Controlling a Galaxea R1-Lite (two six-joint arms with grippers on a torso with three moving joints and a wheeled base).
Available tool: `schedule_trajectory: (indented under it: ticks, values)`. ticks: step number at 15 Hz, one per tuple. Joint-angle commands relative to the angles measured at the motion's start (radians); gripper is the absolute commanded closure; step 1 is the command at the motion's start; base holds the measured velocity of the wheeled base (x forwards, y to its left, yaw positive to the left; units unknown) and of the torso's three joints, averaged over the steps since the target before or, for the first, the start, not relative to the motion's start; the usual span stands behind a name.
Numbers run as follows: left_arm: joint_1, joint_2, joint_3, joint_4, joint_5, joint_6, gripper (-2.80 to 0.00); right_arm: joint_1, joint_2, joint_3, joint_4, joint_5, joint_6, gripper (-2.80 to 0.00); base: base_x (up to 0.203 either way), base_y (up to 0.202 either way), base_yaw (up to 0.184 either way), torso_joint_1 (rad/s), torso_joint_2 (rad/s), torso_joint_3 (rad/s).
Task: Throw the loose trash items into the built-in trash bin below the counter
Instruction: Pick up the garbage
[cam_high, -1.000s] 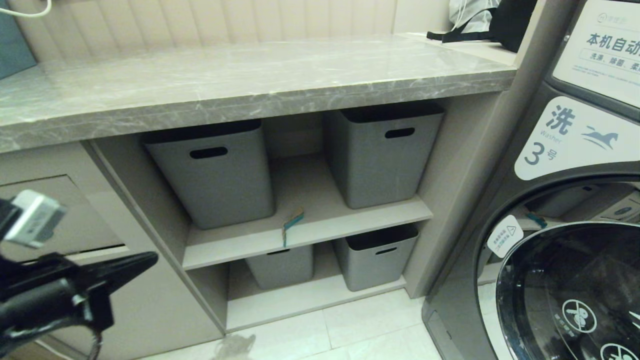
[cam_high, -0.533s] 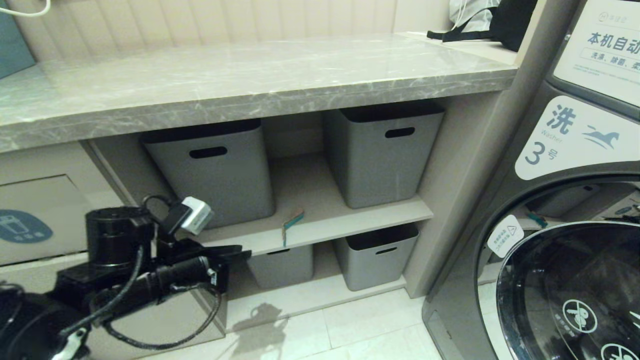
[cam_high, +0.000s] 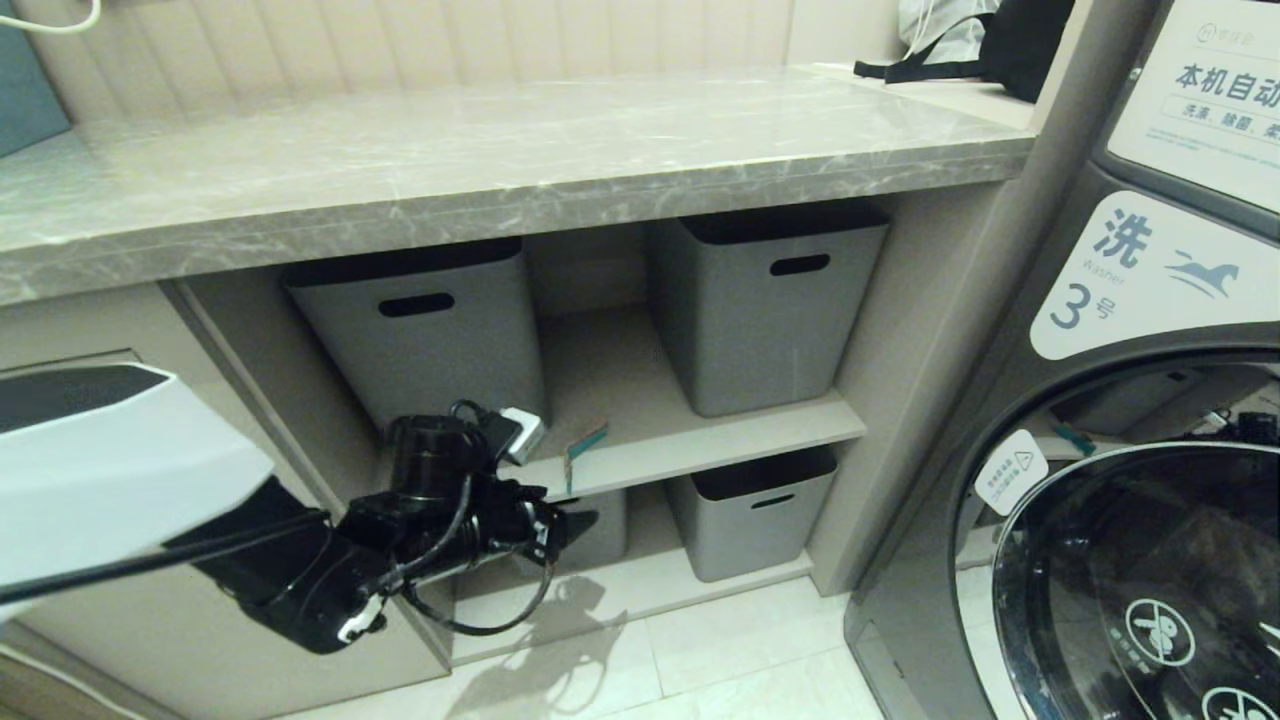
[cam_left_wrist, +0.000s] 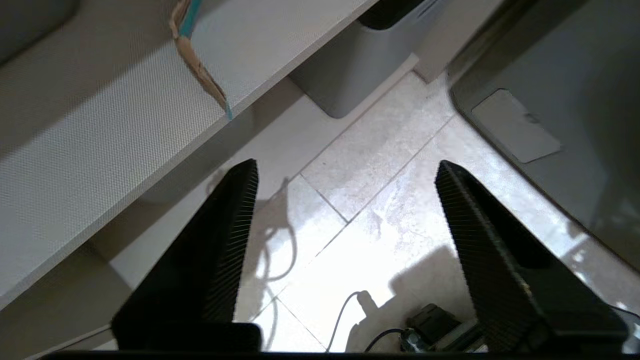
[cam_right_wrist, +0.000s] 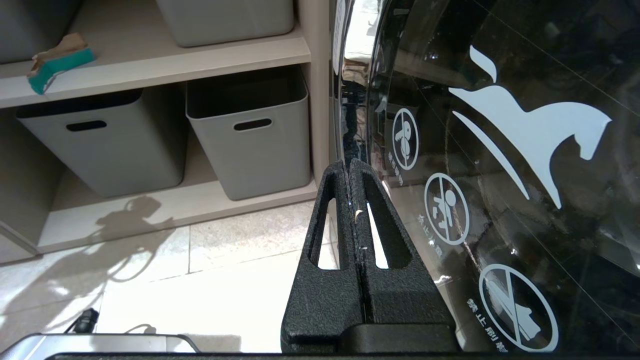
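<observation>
1. The left claw (cam_high: 575, 523) hangs low in front of the open shelving, just below and left of the cardboard scrap (cam_high: 583, 447). In the left wrist view its two fingers (cam_left_wrist: 220, 240) stand wide apart with only pale floor tiles (cam_left_wrist: 380, 210) between them; it has hold of nothing.
2. The cardboard scrap, turquoise on one face and brown on the other, lies on the upper shelf (cam_high: 640, 440), at that shelf's front edge, with one end drooping over the lip. It sits between the two upper grey tubs, the left one (cam_high: 425, 340) and the right one (cam_high: 765, 310), touching neither.
3. Above the scrap, the grey marble-look desk (cam_high: 500, 170) spans the shelving.
4. Below the scrap's shelf stand two more grey tubs; the right one (cam_high: 750, 510) is plainly seen, the other is partly hidden behind the left claw.
5. The trash bin's flap is hidden behind the white arm cover, left of the scrap.
6. Well right of the scrap is a washer (cam_high: 1130, 480) with a dark round door.
7. The right claw (cam_right_wrist: 356, 200) is pressed shut and empty, beside the washer door, right of the scrap (cam_right_wrist: 57, 62).
</observation>
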Motion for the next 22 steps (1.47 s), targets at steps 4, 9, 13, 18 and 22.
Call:
schedule_trajectory:
  ticks: [4,9,13,18,22]
  values:
    - [-0.017,0.104,-0.117,0.05,0.106,-0.011,-2.8,0.0,0.0,0.0,0.0,0.0,0.0,0.0,0.0,0.0,0.0,0.0,0.0,0.0]
    - [-0.016,0.167,-0.205,0.062,0.205,-0.012,-2.8,0.0,0.0,0.0,0.0,0.0,0.0,0.0,0.0,0.0,0.0,0.0,0.0,0.0]
    - [-0.012,0.222,-0.279,0.065,0.25,-0.013,-2.8,0.0,0.0,0.0,0.0,0.0,0.0,0.0,0.0,0.0,0.0,0.0,0.0,0.0]
    - [0.009,0.278,-0.396,0.122,0.263,-0.013,-2.8,0.0,0.0,0.0,0.0,0.0,0.0,0.0,0.0,0.0,0.0,0.0,0.0,0.0]
    - [0.022,0.297,-0.406,0.122,0.263,-0.013,-2.8,0.0,0.0,0.0,0.0,0.0,0.0,0.0,0.0,0.0,0.0,0.0,0.0,0.0]
